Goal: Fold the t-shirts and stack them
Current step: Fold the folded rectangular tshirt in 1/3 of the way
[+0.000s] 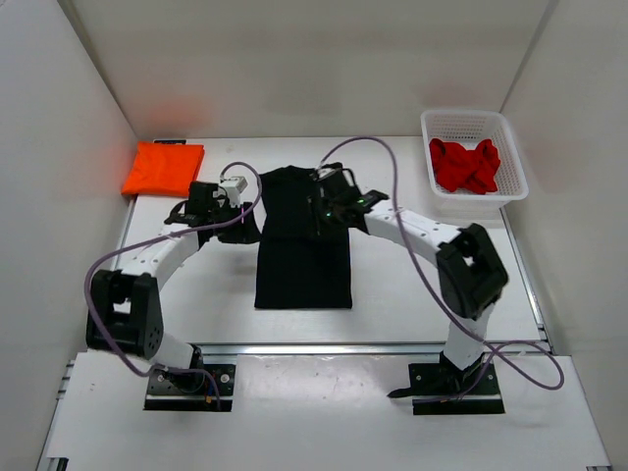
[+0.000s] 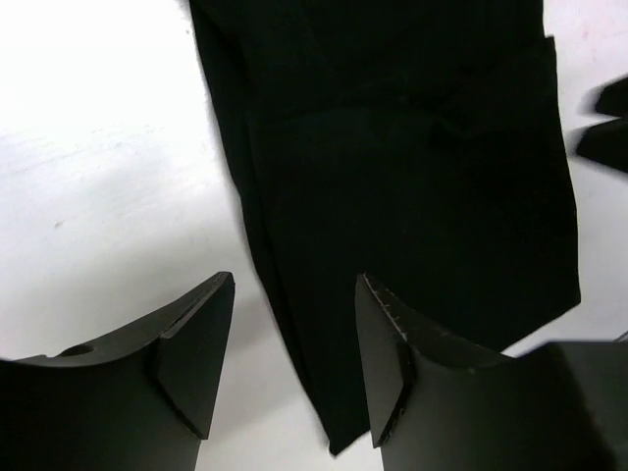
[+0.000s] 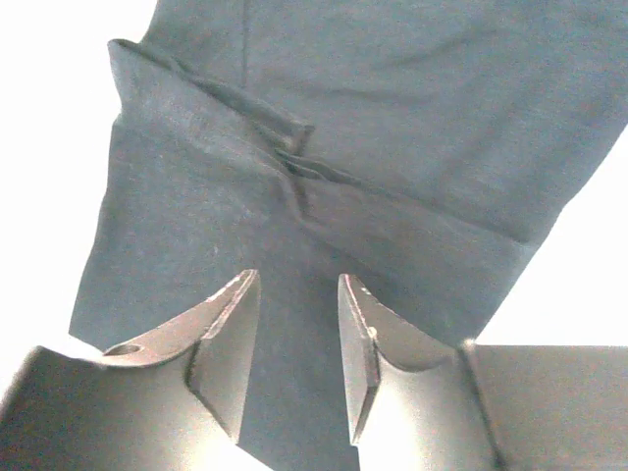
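Note:
The black t-shirt (image 1: 302, 257) lies flat in the middle of the table, folded into a long strip with its sleeves turned in. My left gripper (image 1: 247, 218) is open at the shirt's left edge; its jaws (image 2: 294, 285) straddle the edge of the black cloth (image 2: 412, 167) without gripping it. My right gripper (image 1: 319, 199) hangs over the strip's upper part, jaws (image 3: 299, 277) open with nothing between them, above a creased fold in the cloth (image 3: 392, 118). The orange t-shirt (image 1: 163, 168) lies folded at the back left. The red t-shirt (image 1: 465, 165) sits crumpled in the basket.
A white mesh basket (image 1: 481, 201) stands at the back right corner. White walls enclose the table on the left, back and right. Both arms' cables loop over the table near the black shirt's top.

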